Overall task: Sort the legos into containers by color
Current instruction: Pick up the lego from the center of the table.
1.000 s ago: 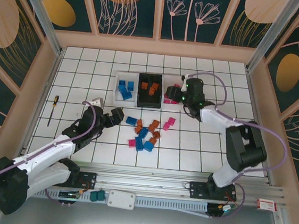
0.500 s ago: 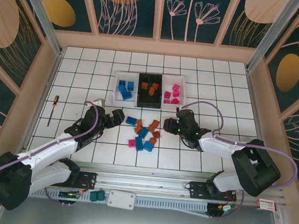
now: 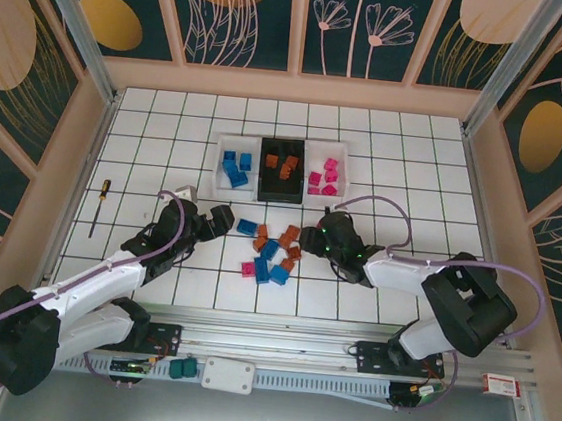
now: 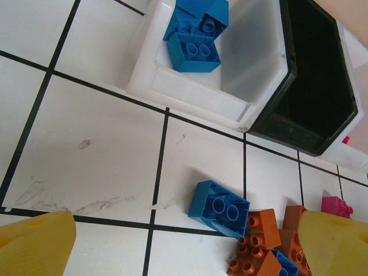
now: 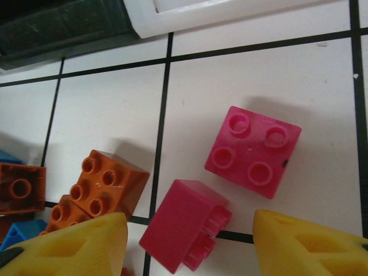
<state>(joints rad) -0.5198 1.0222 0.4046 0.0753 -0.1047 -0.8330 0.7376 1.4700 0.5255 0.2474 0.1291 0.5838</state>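
Right pincer (image 5: 192, 241) hung spread astride the tipped pink brick (image 5: 184, 230), seemingly to pinch it; left pincer (image 4: 184, 241) gaped empty.

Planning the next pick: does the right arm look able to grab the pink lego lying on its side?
Probably yes: the right gripper hangs open astride the tipped pink plastic brick, nothing covers it, and the upright pink brick lies apart.
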